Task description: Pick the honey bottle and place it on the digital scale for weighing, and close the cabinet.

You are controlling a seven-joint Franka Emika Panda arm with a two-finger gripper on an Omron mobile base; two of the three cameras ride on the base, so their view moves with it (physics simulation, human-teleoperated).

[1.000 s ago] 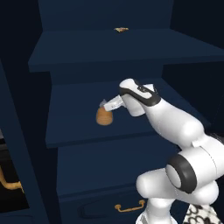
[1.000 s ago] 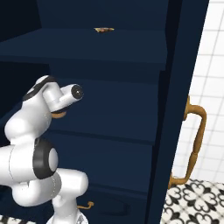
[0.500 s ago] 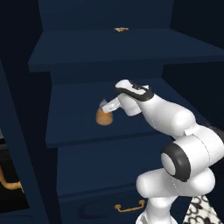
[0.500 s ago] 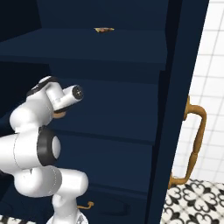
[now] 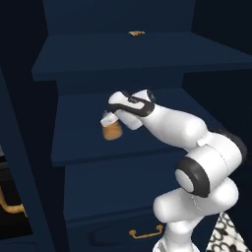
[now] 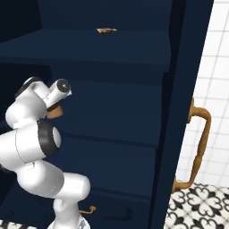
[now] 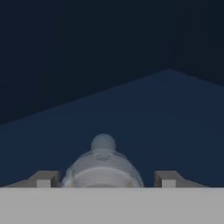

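The honey bottle (image 5: 112,131) is amber with a grey cap and stands on the middle shelf (image 5: 83,147) of the tall navy cabinet (image 5: 123,54). My gripper (image 5: 109,120) reaches into the shelf and is down over the bottle's top. In the hand view the bottle (image 7: 103,166) sits between the two fingertips (image 7: 43,178) of the gripper (image 7: 105,178), which stands open, with a small gap on the right side. From the right base view a sliver of the bottle (image 6: 54,113) shows behind the hand. The cabinet doors are open. The digital scale is out of view.
The open right door (image 6: 183,112) with its long brass handle (image 6: 199,147) stands well to the right of the arm. The left door (image 5: 19,177) is open too. A small brown item (image 5: 136,33) lies on the upper shelf. Below is a drawer with a brass handle (image 5: 145,232).
The hand has slid left along the shelf and closed in over the honey bottle. The bottle has tilted and moved left with the hand.
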